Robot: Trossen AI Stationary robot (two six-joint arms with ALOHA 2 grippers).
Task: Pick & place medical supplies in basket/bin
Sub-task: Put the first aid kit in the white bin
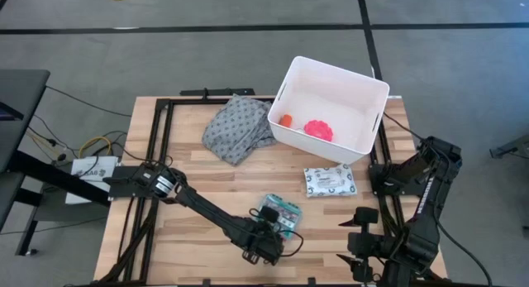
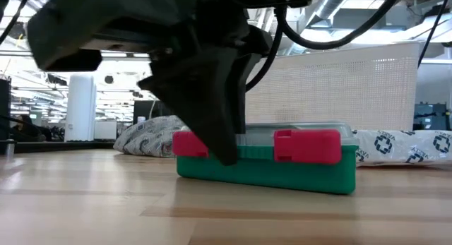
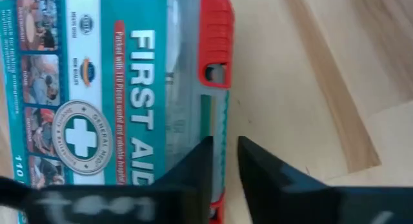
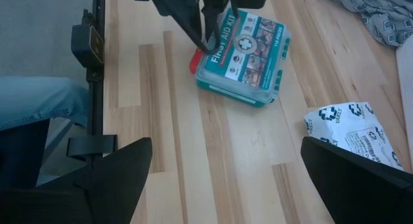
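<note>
The green first-aid box (image 1: 283, 209) with a clear lid and red latches lies flat on the wooden table, near the front edge. My left gripper (image 3: 224, 150) comes down on its latch side and is nearly shut on the rim. My right gripper (image 4: 226, 179) hangs open above the table's right front, holding nothing. The white bin (image 1: 374, 121) stands at the far right with an orange tube (image 1: 285, 120) and a pink disc (image 1: 318, 130) inside. A white patterned soft pack (image 1: 329, 181) lies in front of the bin. My left gripper pinches the box's rim on the near long side (image 3: 221, 121), between the two red latches. One finger (image 3: 193, 166) is over the lid, the other (image 3: 258, 162) outside the side wall. The fingers slant steeply down from above. The box rests flat on the table.
A grey dotted cloth (image 1: 238, 128) is bunched left of the bin. Bare wood lies to the left of the box and between the box and the soft pack. A person's leg in blue trousers (image 4: 32, 101) shows beyond the table's front edge.
</note>
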